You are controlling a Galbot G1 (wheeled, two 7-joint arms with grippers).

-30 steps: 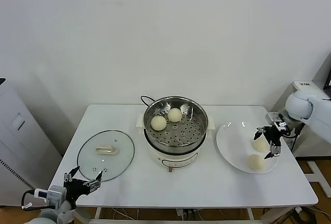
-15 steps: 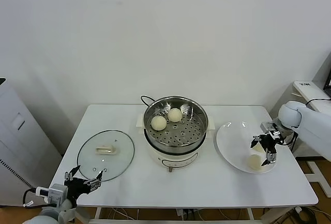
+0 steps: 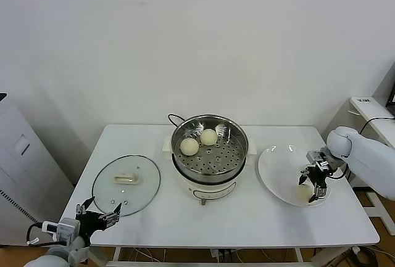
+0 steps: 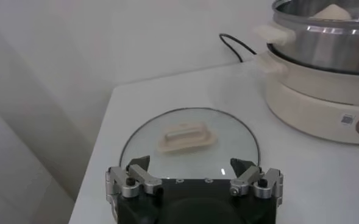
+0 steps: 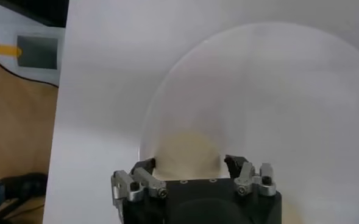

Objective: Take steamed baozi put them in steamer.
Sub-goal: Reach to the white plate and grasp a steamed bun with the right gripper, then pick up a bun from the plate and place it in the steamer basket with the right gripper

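— What sort of place is this?
— A bare test room or lab, dressed up as a kitchen corner. One white table stands against a plain white wall, with no cupboards, sink or stove around it
— So what makes it kitchen-like?
— Only the cookware on the table: an electric steamer with a black cord, a glass lid, a white plate
— And what makes it lab-like?
— A grey cabinet at the left, white equipment at the right edge, and loose cables on a wood-coloured floor under the table
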